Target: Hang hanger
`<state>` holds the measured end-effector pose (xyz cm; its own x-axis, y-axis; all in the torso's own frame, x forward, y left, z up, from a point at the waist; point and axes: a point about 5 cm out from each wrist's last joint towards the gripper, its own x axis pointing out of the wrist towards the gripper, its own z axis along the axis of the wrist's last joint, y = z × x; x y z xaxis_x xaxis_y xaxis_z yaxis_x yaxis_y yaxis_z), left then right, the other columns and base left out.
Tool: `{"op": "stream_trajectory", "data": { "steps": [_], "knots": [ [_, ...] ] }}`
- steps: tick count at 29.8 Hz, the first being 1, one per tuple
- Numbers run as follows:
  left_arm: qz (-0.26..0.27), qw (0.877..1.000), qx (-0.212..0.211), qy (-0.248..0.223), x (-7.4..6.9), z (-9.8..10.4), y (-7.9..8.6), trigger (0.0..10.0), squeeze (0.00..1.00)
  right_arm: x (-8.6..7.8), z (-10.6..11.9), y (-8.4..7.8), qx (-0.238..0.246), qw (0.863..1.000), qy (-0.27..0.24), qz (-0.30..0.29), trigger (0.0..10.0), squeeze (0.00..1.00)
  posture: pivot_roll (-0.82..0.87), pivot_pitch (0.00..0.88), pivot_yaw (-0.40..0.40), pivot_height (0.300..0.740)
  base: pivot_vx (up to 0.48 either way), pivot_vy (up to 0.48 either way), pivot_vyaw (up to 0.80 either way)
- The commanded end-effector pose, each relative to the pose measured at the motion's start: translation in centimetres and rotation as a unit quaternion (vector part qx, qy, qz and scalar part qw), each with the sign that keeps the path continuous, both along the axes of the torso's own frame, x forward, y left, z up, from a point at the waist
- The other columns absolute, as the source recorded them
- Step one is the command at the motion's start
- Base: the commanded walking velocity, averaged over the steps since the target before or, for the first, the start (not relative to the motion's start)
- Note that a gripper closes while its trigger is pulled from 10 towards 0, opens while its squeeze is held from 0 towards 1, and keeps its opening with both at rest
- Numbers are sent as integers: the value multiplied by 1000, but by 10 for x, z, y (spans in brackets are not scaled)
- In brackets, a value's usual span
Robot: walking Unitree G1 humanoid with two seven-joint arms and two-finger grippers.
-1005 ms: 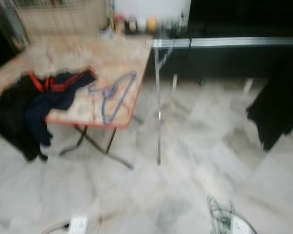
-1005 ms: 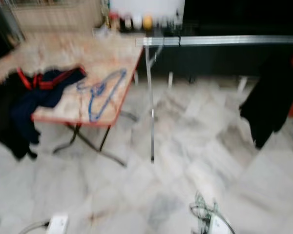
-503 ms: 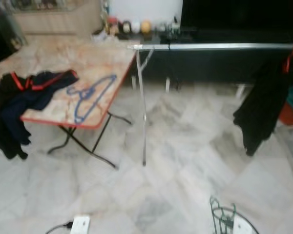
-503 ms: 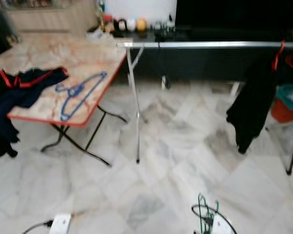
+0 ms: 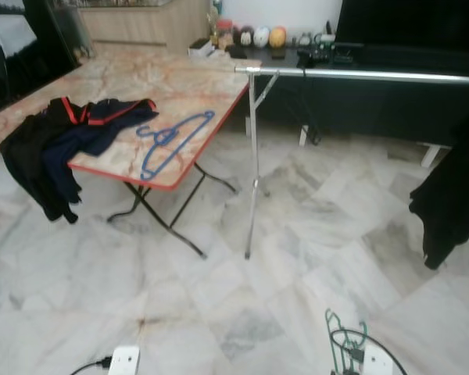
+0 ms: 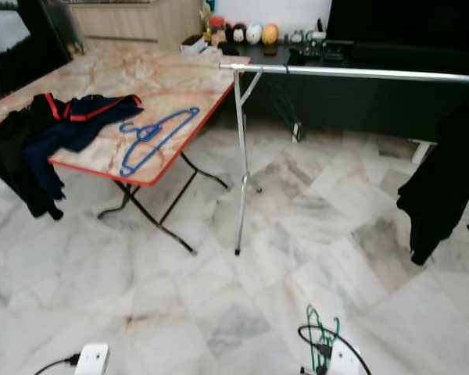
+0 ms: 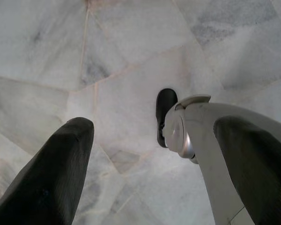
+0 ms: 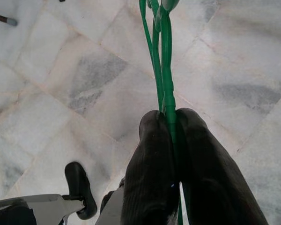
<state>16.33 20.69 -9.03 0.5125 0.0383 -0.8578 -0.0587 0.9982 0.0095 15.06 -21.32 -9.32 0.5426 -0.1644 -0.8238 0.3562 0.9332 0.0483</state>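
Pinching a green hanger (image 8: 160, 70) between pressed fingers, right end effector (image 8: 171, 129) low over the marble floor (image 5: 297, 258), left end effector (image 7: 150, 154) spread wide and idle, blue hanger (image 5: 172, 141) on the tabletop (image 5: 180, 86), rail (image 5: 367, 75) ahead, dark clothes (image 5: 70, 144) draped at tabletop edge

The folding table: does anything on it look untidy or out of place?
Yes. Dark clothes lie bunched at the table edge and hang over it, with a blue hanger loose beside them, not on the rail.
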Motion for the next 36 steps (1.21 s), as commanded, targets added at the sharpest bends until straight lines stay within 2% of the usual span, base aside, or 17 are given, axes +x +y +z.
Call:
{"op": "stream_trajectory", "data": {
  "steps": [1, 13, 22, 25, 36],
  "knots": [
    [-4, 1000, 8, 5, -2, 0, 3, 10000, 0, -4, -2, 2, 6, 1000, 3, -3, 10000, 0, 54, 0, 18, 740, 0, 0, 0],
    [-6, 1000, 4, 8, -5, -2, 1, 10000, 0, -6, -1, -7, -3, 1000, 6, -3, 10000, 0, 53, 0, 4, 740, 257, 0, 0],
    [-11, 1000, 4, 12, -7, -3, 1, 10000, 0, -3, -1, -1, 6, 1000, 9, -7, 10000, 0, 40, 0, 12, 740, 337, 0, 0],
    [-14, 1000, 5, 11, -7, -3, 1, 10000, 0, -3, -1, 0, 6, 1000, 9, -8, 10000, 0, 41, 0, 14, 740, 359, 0, -554],
    [-26, 1000, 7, 11, -6, -2, 1, 10000, 0, -8, -2, -5, 4, 1000, 10, -9, 10000, 0, 50, 0, 22, 740, 363, 0, -51]
  ]
}}
